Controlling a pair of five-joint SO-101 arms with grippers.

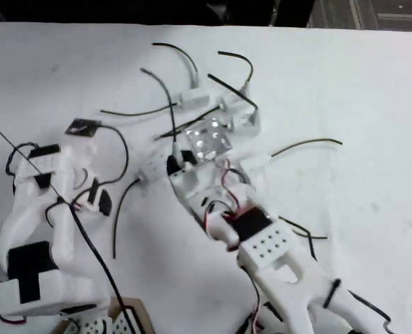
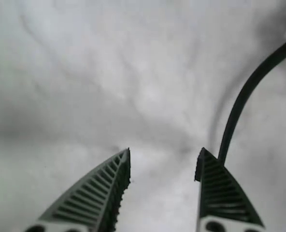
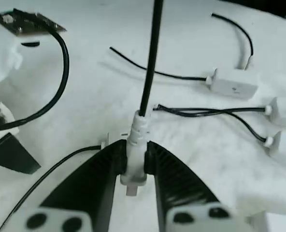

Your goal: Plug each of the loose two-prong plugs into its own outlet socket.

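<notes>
High view, outlet block (image 1: 210, 138): it sits near the middle of the table (image 1: 373, 83), a little toward the far edge. Other white outlet boxes with cords lie to its right.
High view, right gripper (image 1: 174, 164): just beside the block, on the side facing the table's right edge. It has a white plug (image 1: 177, 153) in its tips, and the cord arches off toward the far edge.
High view, left arm (image 1: 46, 209): near the left edge, well apart from the block.
Left wrist view, left gripper (image 2: 163, 162): fingers spread with nothing between them and bare table beneath. A black cord (image 2: 244, 96) passes beside one finger.
Right wrist view, right gripper: fingers pressed together on the white plug's body, its cord rising out past the tips.
Right wrist view, prongs: too small to make out.
Plug against tool: pinched between the fingertips, a short stub poking out on the side away from the cord.
What could go wrong: I'd say the stiff cord could twist the plug in the pinch, so the prongs meet the slots crooked. The block looks unfixed and may slide when pushed. The trailing cord could also snag the neighbouring cords.
</notes>
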